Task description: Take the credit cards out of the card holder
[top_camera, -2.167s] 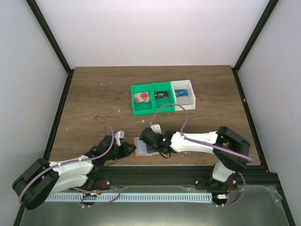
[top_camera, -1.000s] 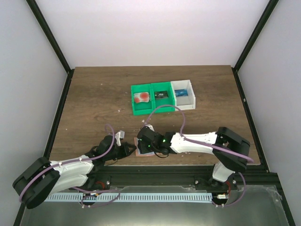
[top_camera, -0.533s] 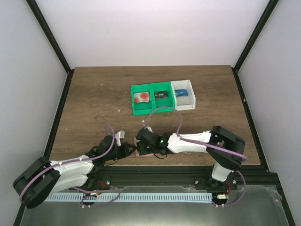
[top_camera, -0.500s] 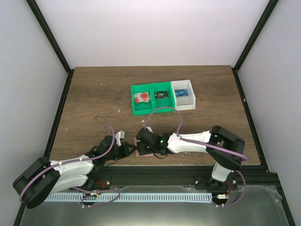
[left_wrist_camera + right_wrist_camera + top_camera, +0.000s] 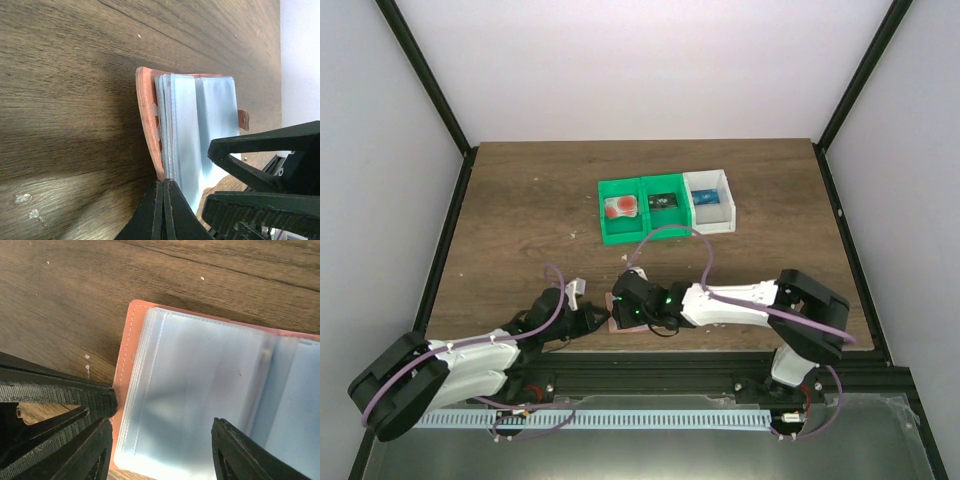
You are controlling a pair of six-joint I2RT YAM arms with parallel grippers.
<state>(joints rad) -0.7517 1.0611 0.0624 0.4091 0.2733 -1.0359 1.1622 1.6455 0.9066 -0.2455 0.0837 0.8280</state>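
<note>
Top external view puts the card holder (image 5: 613, 322) at the near edge of the wood-grain desk (image 5: 520, 200), between the two arms and largely hidden under the right arm's wrist; further back stand a green bin (image 5: 625, 235) of two compartments and a white bin (image 5: 715, 222) touching it; in the green bin's left compartment lies a pale credit card (image 5: 620, 207) with a red-orange blot. From the wrist views we see the holder lying open and flat: a salmon-pink cover with a stitched rim and rounded corners, and on it a stack of smooth, glossy blue-grey plastic sleeves; a small salmon tab (image 5: 243, 120) juts from one edge; whether the sleeves hold cards we cannot tell. The left fingers (image 5: 155, 212) are pressed together, their narrow black tips touching the salmon rim about midway along one side; whether a sliver of rim is pinched between them we cannot tell. The right fingers (image 5: 235, 455), black and wedge-shaped, stand apart above the holder, one near the rim, the other over the middle of the sleeves, gripping nothing that we can see.
</note>
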